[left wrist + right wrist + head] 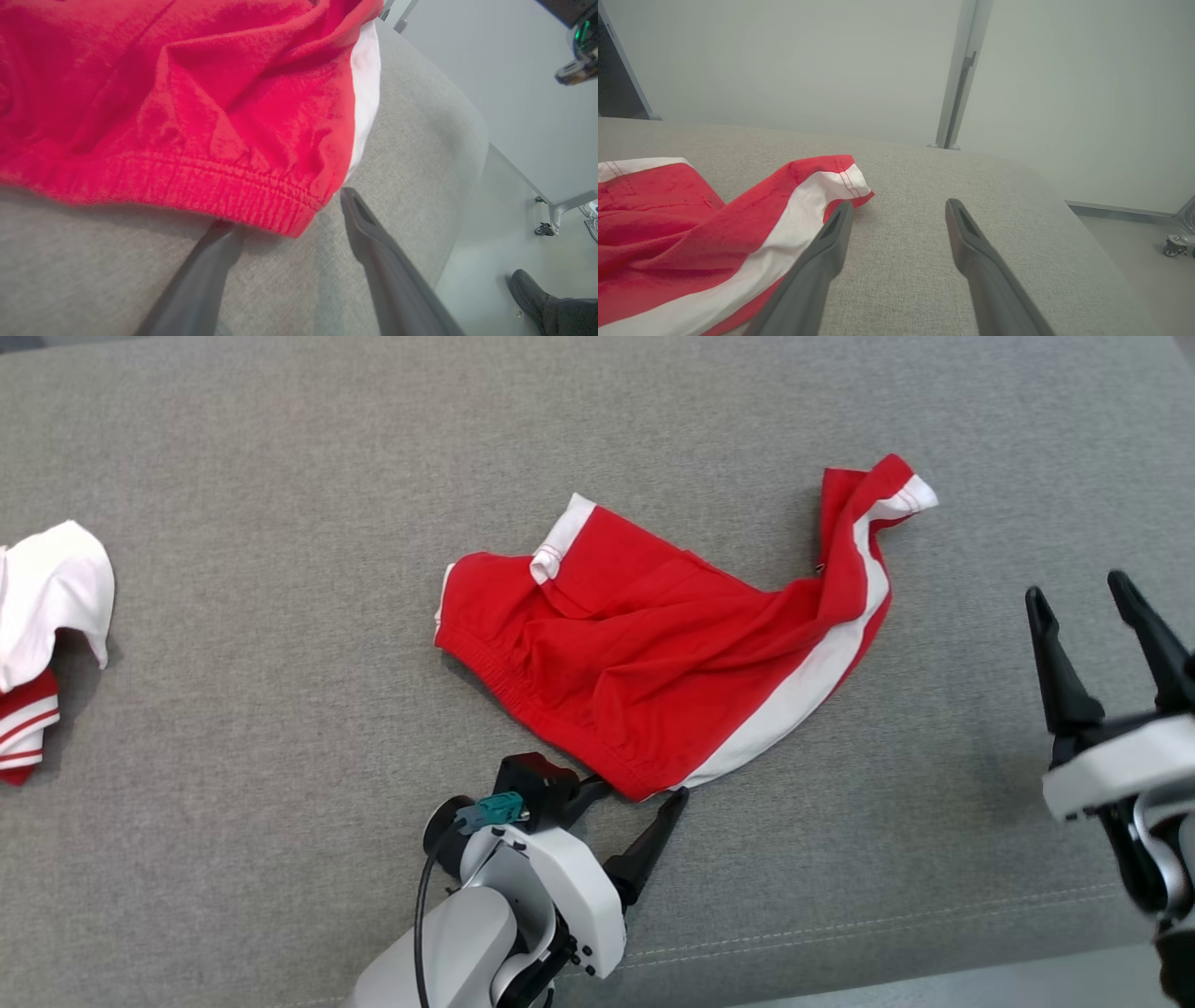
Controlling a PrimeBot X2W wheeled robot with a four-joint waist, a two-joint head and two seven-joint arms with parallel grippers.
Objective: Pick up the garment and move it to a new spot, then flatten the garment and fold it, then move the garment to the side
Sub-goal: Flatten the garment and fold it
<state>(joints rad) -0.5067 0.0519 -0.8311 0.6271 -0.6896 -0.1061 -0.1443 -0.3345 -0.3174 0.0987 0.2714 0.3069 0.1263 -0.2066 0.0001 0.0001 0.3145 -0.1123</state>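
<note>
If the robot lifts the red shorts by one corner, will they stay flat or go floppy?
Probably floppy: the red shorts lie in soft folds and wrinkles. They look thin, so likely light, and would dangle from the corner.

Left wrist [546, 887] at 6 o'clock: white shell, black screws, teal connector [492, 811], black cable [420, 915]. Right wrist [1116, 765] at 4 o'clock: white too. Fingers [1055, 663] long, black, tapered.
</note>
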